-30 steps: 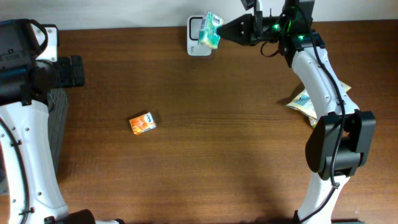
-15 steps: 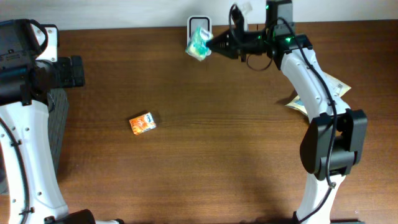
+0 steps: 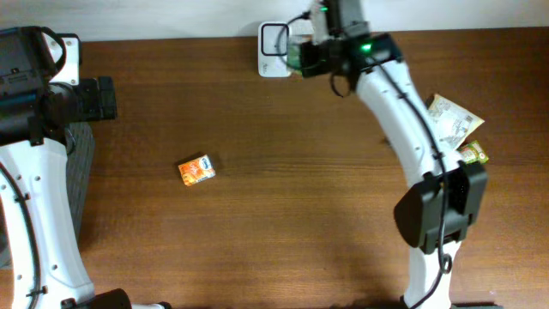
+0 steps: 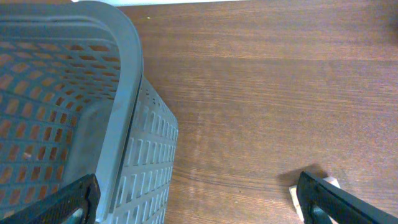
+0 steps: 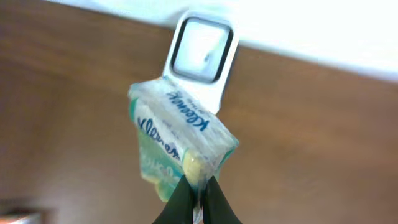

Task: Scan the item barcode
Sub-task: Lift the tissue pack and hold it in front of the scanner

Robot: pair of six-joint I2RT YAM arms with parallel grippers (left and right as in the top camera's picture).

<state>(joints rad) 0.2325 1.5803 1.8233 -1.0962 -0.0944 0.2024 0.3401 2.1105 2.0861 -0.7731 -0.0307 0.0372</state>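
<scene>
The tissue pack [image 5: 180,140] is held up off the desk [image 3: 283,215] at its far edge, just in front of the scanner [image 5: 202,53], presumably so one printed face meets the scanner's window. It is a soft, pale green and white plastic-wrapped pack with blue Kleenex lettering. It sits tilted and slightly crumpled, because the right claw [image 5: 199,193] is clenched on only its lower corner, leaving most of the wrapper bare. No barcode shows in either view, so I cannot tell whether the right face is turned to the window. The left claw [image 4: 198,186] hangs released and grasps nothing. It is far off at the desk's other side, over the rim of a grey basket [image 4: 68,93]. An orange carton [image 3: 196,170] lies alone mid-desk, and a few packets [image 3: 450,116] lie by the right arm, likely awaiting their turn.
</scene>
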